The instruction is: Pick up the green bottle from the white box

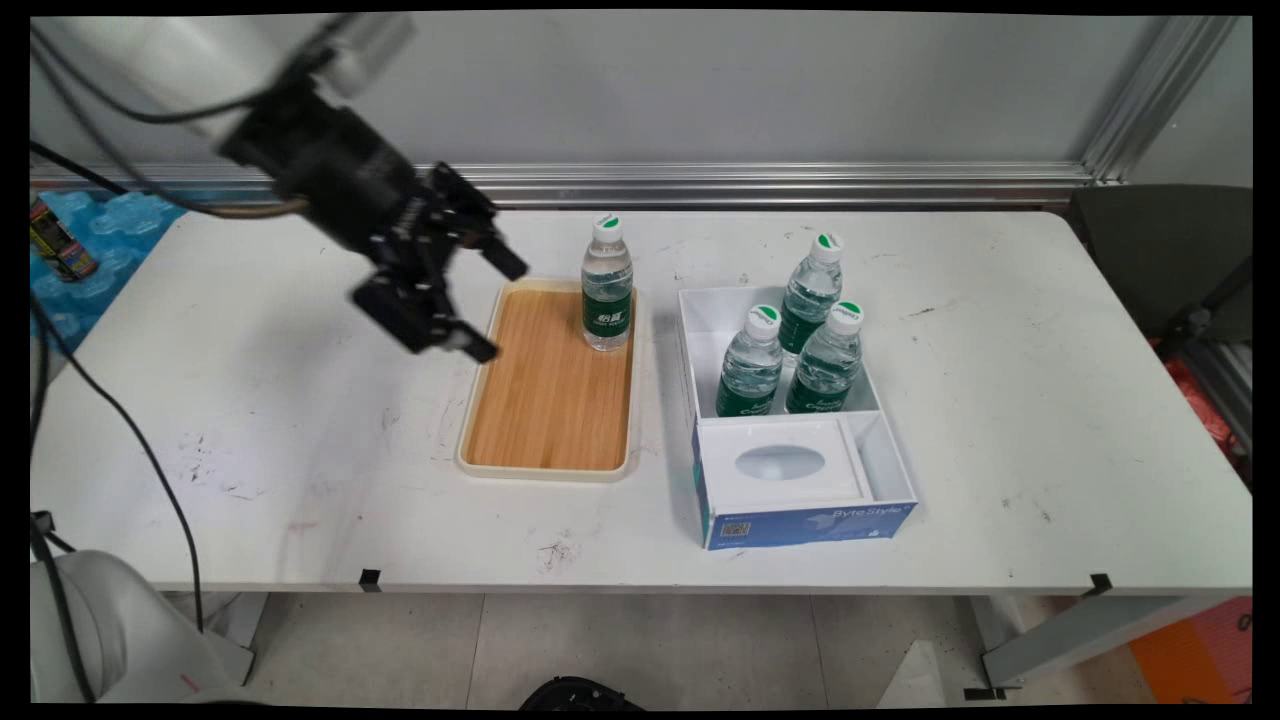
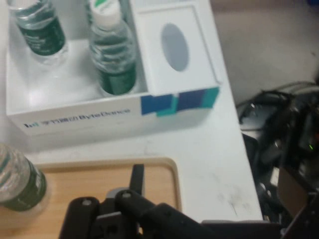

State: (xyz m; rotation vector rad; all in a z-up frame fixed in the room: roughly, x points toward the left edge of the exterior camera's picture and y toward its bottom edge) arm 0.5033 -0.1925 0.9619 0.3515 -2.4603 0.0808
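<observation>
Box front, blue strip: the white box (image 1: 800,470) carries "ByteStyle" in pale letters, beside a small QR code.
Box long side: "ByteDance" in blue after some small characters I cannot read.
Bottle labels: the green label of the bottle on the tray (image 1: 607,285) has white characters, too small to read.

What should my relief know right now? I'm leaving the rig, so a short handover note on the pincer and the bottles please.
Pincer: open, empty, raised over the left edge of the bamboo tray.
One water bottle stands upright at the tray's far right corner.
Three water bottles stand upright in the far compartment of the white box.
Tissue box fills the box's near compartment.
</observation>
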